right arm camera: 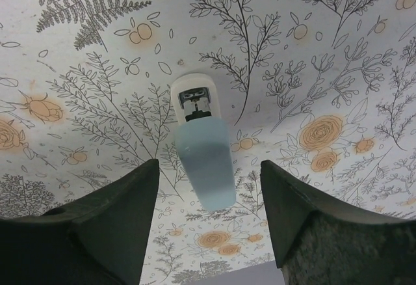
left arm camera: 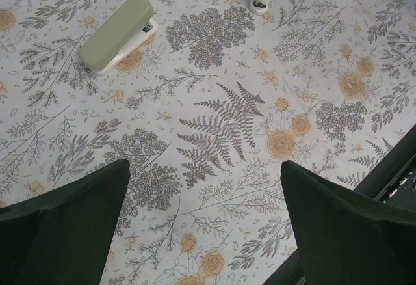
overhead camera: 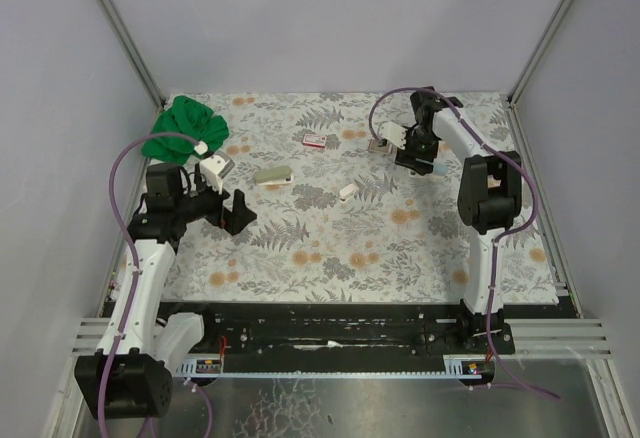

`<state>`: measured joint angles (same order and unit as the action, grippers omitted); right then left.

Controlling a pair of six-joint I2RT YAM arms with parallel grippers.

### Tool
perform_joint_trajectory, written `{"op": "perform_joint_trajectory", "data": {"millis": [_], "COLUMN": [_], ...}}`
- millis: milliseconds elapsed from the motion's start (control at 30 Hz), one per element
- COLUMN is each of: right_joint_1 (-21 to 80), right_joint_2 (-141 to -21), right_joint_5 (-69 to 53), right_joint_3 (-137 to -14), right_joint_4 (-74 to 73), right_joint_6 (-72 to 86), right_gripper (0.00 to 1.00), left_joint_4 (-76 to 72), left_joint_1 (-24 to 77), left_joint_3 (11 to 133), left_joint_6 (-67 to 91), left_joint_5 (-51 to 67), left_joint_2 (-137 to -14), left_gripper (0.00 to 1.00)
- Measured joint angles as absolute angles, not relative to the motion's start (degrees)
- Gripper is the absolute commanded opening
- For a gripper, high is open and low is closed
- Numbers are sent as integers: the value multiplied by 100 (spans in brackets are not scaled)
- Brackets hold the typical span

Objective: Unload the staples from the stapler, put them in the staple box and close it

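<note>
The staples cannot be made out in any view. Only a dark metal mechanism is being exposed at the white front end of the pale blue stapler [right arm camera: 203, 145], which is lying flat on the floral table [overhead camera: 400, 248], toward its far right. What the small red-and-white box [overhead camera: 315, 139] contains cannot be told. The stapler is being straddled by the right gripper [right arm camera: 208, 168], jaws parted with a gap on each side, nothing grasped. The left gripper [left arm camera: 205, 164] is being held spread wide above the table, grasping nothing, with the olive stapler [left arm camera: 119, 32] lying beyond it.
</note>
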<state>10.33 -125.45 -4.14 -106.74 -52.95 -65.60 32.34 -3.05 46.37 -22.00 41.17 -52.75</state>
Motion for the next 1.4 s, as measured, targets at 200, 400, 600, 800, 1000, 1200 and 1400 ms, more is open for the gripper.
{"op": "perform_joint_trajectory", "data": {"millis": [200, 400, 600, 800, 1000, 1200, 1400], "right_joint_1": [1033, 1033, 1033, 1033, 1033, 1033, 1033], "right_joint_2": [-12687, -12803, -12809, -12805, -12591, -11896, -11008], "right_joint_5": [-449, -574, -681, -701, -858, -1074, -1391], "right_joint_3": [-10796, -10818, -10818, -10816, -10691, -10285, -9749], "right_joint_4": [-5349, -5365, -5369, -5374, -5374, -5321, -5177], "right_joint_6": [-6600, -6600, -6595, -6578, -6532, -6423, -6167], "right_gripper": [62, 46, 25, 11, 0, 0, 0], "left_joint_4": [3267, 3271, 3280, 3280, 3280, 3280, 3282], "left_joint_1": [-305, -305, -305, -305, -305, -305, -305], "left_joint_3": [4637, 4637, 4637, 4637, 4637, 4637, 4637], "left_joint_6": [-2204, -2211, -2220, -2222, -2224, -2226, -2226], "left_joint_5": [4117, 4117, 4117, 4117, 4117, 4119, 4123], "left_joint_2": [-5367, -5384, -5400, -5404, -5404, -5404, -5404], "left_gripper": [100, 100, 100, 100, 100, 100, 100]}}
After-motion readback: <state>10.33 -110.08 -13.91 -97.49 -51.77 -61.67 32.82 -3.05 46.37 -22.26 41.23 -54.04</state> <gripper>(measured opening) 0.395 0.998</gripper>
